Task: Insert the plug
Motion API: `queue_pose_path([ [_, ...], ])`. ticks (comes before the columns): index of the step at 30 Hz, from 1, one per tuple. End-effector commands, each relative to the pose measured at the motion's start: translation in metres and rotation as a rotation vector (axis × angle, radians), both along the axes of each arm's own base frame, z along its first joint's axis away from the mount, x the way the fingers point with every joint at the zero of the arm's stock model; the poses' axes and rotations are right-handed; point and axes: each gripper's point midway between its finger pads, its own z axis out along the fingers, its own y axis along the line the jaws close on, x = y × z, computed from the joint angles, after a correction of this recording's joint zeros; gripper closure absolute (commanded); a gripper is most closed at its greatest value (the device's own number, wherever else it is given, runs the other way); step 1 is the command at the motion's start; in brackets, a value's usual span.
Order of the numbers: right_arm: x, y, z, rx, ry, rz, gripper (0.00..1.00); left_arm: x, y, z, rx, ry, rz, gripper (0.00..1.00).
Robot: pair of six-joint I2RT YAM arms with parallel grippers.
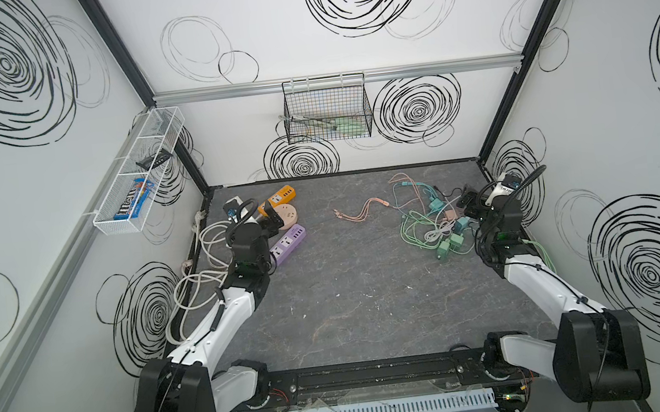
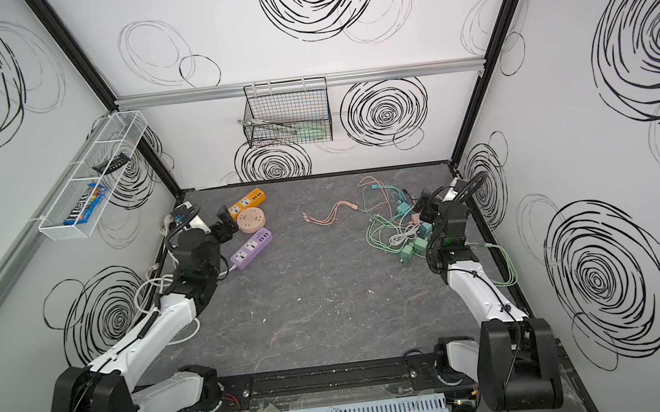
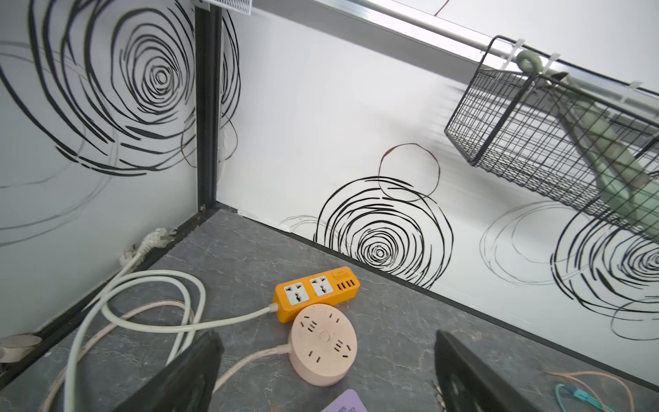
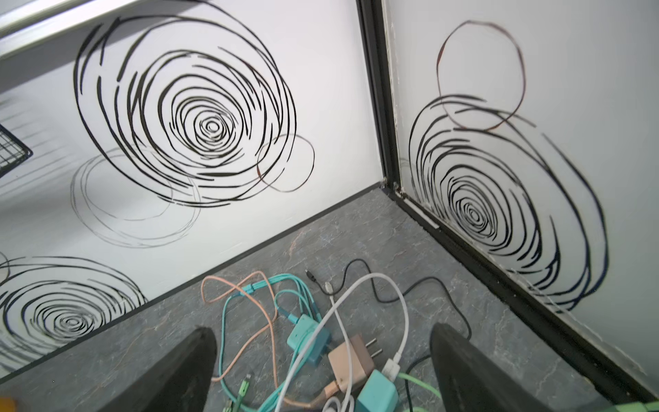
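The table (image 1: 371, 294) looked matt, stone-patterned grey. The orange strip (image 3: 315, 294) was smooth plastic; the basket (image 3: 499, 135) was thin black metal wire.

White panel walls (image 1: 281, 32) bear black scribbled spirals; the tabletop (image 1: 371, 294) is marbled grey. At ten o'clock lie an orange rectangular power strip (image 1: 283, 195), a round pink socket hub (image 1: 285, 216) and a purple rectangular power strip (image 1: 288, 245).

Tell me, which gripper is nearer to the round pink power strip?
Left. The left gripper hangs open right by the round pink power strip. The right gripper is far across the table, over the tangle of chargers.
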Motion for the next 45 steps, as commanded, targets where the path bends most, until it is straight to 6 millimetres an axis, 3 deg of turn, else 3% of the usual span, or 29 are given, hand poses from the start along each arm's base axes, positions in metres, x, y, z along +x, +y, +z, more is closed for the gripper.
queue_pose_path([
  [1,-0.006,0.023,-0.037,0.105,0.149,0.135,0.03,0.004,-0.008,-0.043,-0.085,0.200,-0.023,0.04],
  [10,-0.025,0.091,-0.067,0.334,0.218,0.482,0.03,0.047,-0.013,-0.082,-0.109,0.343,-0.006,0.04],
  [14,-0.027,0.092,-0.073,0.347,0.263,0.485,0.03,0.075,-0.011,-0.090,-0.108,0.371,0.003,0.04],
  [18,-0.027,0.101,-0.065,0.332,0.248,0.551,0.03,0.112,-0.004,-0.100,-0.132,0.407,-0.011,0.04],
  [28,-0.011,0.108,-0.058,0.338,0.269,0.594,0.03,0.193,0.020,-0.127,-0.213,0.432,-0.047,0.04],
  [33,-0.010,0.110,-0.055,0.327,0.299,0.612,0.03,0.224,0.028,-0.134,-0.290,0.353,-0.129,0.04],
  [37,-0.018,0.109,-0.057,0.308,0.306,0.604,0.03,0.243,0.045,-0.157,-0.348,0.397,-0.122,0.04],
  [45,-0.024,0.110,-0.058,0.312,0.316,0.605,0.03,0.272,0.041,-0.189,-0.435,0.442,-0.270,0.04],
])
